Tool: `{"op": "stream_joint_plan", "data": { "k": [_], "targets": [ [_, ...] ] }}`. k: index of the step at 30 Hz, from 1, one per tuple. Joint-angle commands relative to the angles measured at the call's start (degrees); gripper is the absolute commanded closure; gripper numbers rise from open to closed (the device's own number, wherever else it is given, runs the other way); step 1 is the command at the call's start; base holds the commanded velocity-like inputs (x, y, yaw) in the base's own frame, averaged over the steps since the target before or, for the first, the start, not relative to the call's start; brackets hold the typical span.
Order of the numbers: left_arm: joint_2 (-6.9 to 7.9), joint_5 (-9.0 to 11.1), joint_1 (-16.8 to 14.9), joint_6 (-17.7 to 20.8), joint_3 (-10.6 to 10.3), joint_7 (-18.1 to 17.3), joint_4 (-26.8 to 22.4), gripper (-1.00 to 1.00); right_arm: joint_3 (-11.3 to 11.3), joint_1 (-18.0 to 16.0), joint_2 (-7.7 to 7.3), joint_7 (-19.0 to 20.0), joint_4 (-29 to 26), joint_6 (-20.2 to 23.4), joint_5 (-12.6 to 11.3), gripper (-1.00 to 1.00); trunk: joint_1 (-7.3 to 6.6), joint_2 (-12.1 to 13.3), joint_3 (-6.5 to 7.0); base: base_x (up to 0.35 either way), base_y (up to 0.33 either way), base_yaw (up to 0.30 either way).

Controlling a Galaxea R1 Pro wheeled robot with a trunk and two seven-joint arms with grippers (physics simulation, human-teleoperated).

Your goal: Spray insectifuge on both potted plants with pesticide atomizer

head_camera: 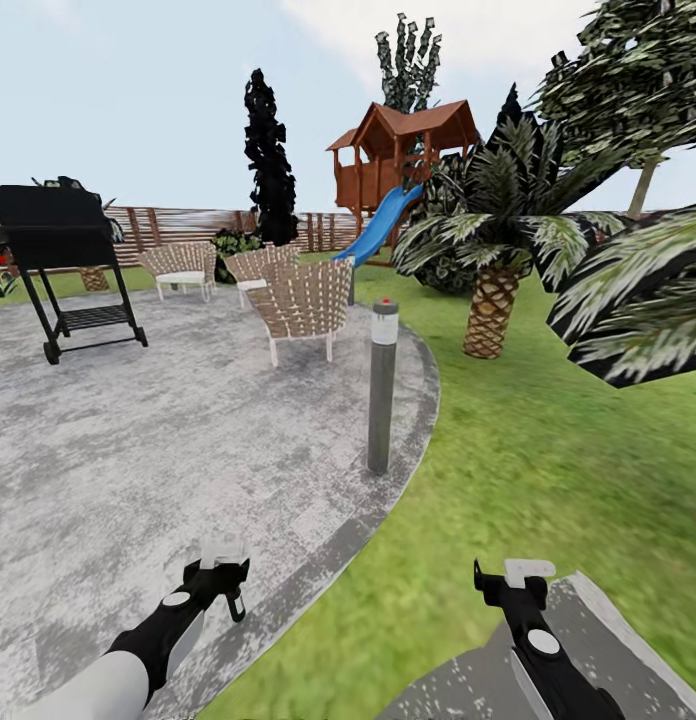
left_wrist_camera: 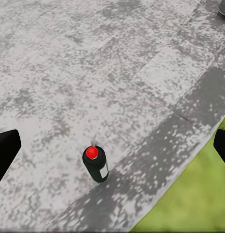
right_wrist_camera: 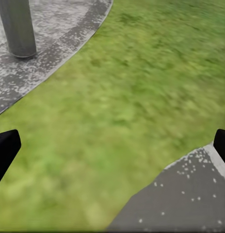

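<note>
Two black grippers reach out low in the head view, the left gripper over the grey patio and the right gripper over the lawn, near a grey stepping slab; both have their fingers spread wide with nothing between them (the wrist views show a dark fingertip at each side and only ground in the gap, but for a bottle standing below the left gripper). Just below the left gripper stands the pesticide atomizer, a small dark bottle with a red top and a white label; it sits upright on the patio, near the darker edge stones, and nothing touches it. The right wrist view looks down on grass, a corner of the slab and the foot of a grey post; in the head view that post stands at the patio's edge with a red dot on top. Farther back are woven chairs and a black grill on wheels; a palm with a scaly trunk grows on the lawn to the right. Last come a brown slatted fence, a blue slide and a wooden playhouse.
</note>
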Motion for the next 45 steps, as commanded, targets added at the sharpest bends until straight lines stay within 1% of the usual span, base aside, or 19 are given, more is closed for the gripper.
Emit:
{"op": "stream_joint_plan", "data": {
  "k": [1, 3, 12, 45],
  "targets": [
    [0.02, 0.0, 0.0, -0.2, 0.0, -0.1, 0.1, -1.00, 0.0, 0.0, 0.00, -0.2, 0.0, -0.2, 0.0, -1.00, 0.21, -0.4, -0.33, 0.000, 0.000, 0.000],
    [-0.01, 0.0, 0.0, -0.2, -0.1, -0.1, 0.1, -1.00, 0.0, 0.0, 0.00, -0.2, 0.0, -0.2, 0.0, -1.00, 0.65, -1.2, -0.87, 0.000, 0.000, 0.000],
    [-0.06, -0.2, 0.0, -0.2, -0.2, -0.1, 0.1, -1.00, 0.0, 0.0, 0.01, -0.2, 0.0, -0.2, 0.0, -1.00, 0.88, -1.4, -3.69, 0.000, 0.000, 0.000],
    [0.14, 0.0, 0.0, -0.2, 0.0, -0.1, 0.2, -1.00, 0.0, 0.0, 0.00, -0.2, 0.0, -0.2, 0.0, -1.00, 1.73, -1.8, -13.91, 0.000, 0.000, 0.000]
  ]
}}
